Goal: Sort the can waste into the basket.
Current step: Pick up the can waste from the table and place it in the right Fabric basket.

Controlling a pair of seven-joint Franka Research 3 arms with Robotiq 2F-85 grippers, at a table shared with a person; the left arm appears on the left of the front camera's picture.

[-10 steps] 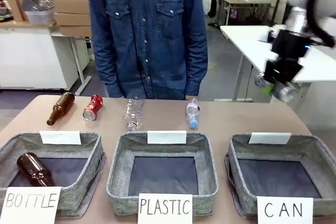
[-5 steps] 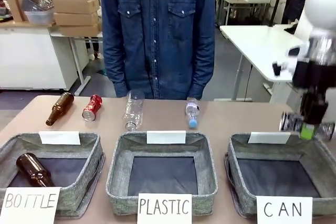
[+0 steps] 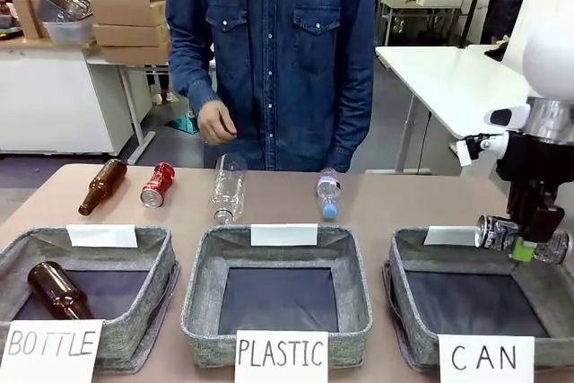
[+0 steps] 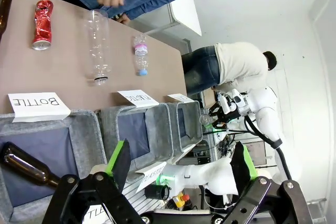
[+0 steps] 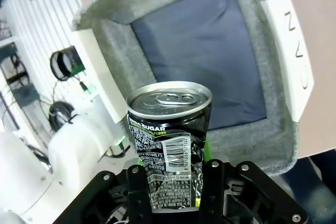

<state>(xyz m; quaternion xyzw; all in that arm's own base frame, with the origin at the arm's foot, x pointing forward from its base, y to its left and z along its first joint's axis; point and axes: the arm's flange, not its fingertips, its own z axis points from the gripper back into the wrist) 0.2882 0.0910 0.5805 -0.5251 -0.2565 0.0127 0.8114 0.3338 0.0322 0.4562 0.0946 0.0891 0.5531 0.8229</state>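
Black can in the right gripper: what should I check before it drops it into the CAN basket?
1. Grip: right gripper shut on the black can: ok.
2. Can over the CAN basket opening: ok; it hangs by the far rim.
3. Basket upright, mouth open: ok.
4. The person's hand away from the basket: ok.
5. The red can sorted: not ok; it lies on the table.

The person's shirt (image 3: 269, 51) is dark blue denim, with pale snap buttons, two flapped chest pockets and long cuffed sleeves (image 3: 184, 47). The right arm (image 3: 552, 56) is a rounded white shell ending in a silver ring (image 3: 549, 119). The right gripper (image 3: 525, 241) is black with a green pad. The left gripper (image 4: 182, 150) has black linked fingers (image 4: 118, 163) faced in green, with silver pivot screws.
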